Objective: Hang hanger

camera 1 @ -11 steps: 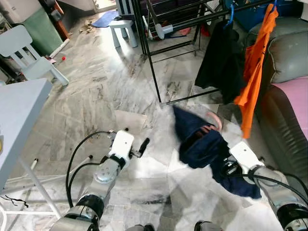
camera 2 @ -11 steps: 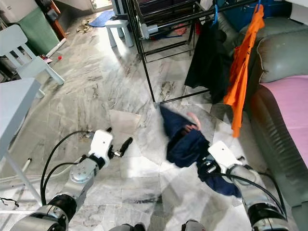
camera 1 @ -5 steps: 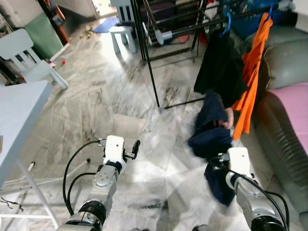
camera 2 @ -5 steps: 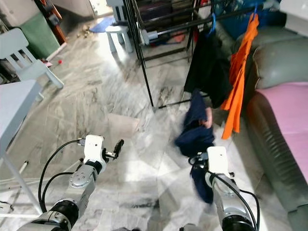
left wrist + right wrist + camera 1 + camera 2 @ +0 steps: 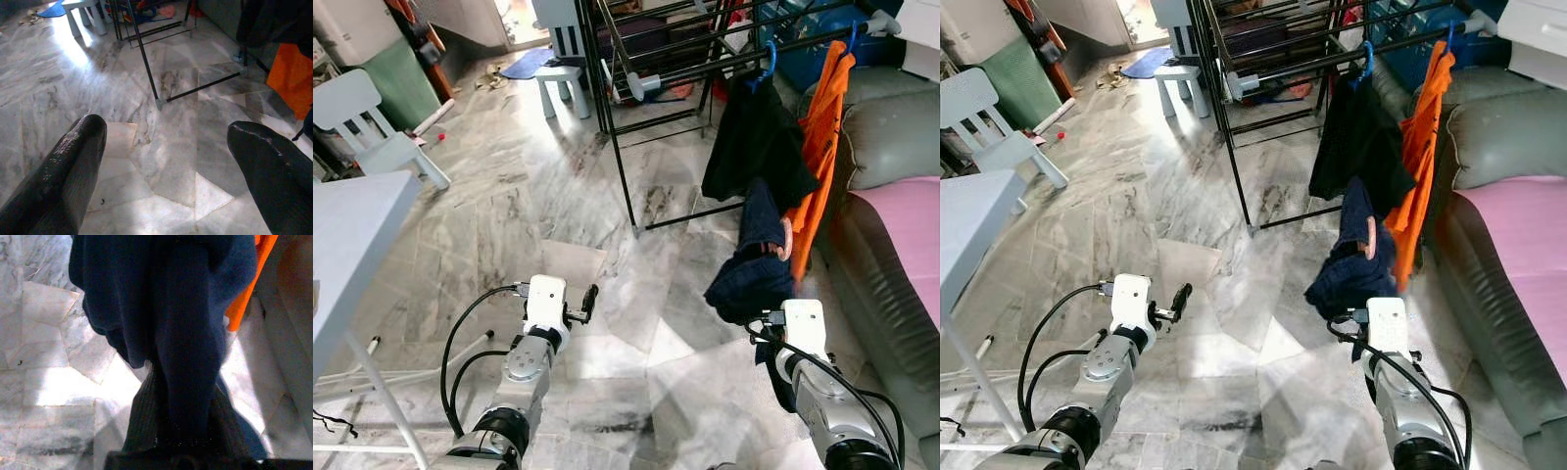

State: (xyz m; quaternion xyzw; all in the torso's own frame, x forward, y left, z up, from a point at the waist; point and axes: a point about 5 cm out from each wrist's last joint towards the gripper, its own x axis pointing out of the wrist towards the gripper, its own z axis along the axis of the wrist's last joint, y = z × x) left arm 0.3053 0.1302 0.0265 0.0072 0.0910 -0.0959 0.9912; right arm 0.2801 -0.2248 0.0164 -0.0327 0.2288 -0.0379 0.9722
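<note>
Beside the black rack [image 5: 625, 147], the right gripper [image 5: 766, 318] pinches a navy garment [image 5: 752, 264], bunched, long axis upright. The left gripper [image 5: 166, 147] is spread, holding nothing.

The marble floor [image 5: 558, 196] ahead of the left hand [image 5: 588, 300] is open. The black rack [image 5: 622, 147] stands farther on. Near the right hand, a black shirt [image 5: 754, 137], an orange shirt [image 5: 822, 127] and the sofa [image 5: 901, 255] crowd the way.
</note>
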